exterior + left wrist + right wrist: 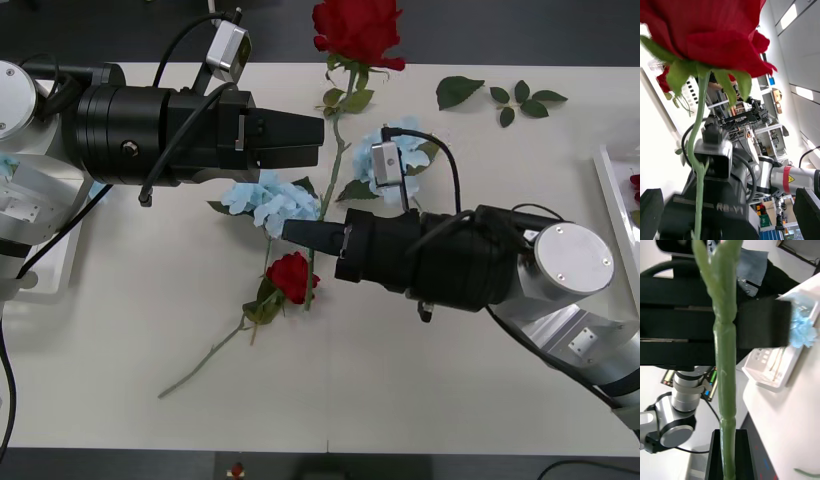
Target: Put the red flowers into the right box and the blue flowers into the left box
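Loose green leaf sprigs (500, 97) lie near the worktop's (420, 380) far edge, toward its right side, well apart from the action. In the middle of the worktop a blue flower cluster (265, 198) lies just beside the left arm's black body, and a second blue cluster (400, 150) lies near the right arm's wrist camera. A small red rose (291, 275) lies flat, closer to the near edge, its stem trailing toward the left.

The right pincer (308, 233) is clamped on the stem of a tall red rose (357, 30); the right wrist view shows that green stem (725, 363) running straight up from between the black fingers (743, 453). The bloom sits beyond the worktop's far edge, with the stem dropping back to the pincer at mid-worktop.

The left pincer (300, 140) stands open, its fingers apart, hovering just beside the same stem below the bloom; in the left wrist view the stem runs between its spread fingers (807, 210).

The left box (778, 363), seen in the right wrist view at the worktop's left edge, holds a blue flower (803, 330). The right box (615, 200) rests at the right edge with some red inside.
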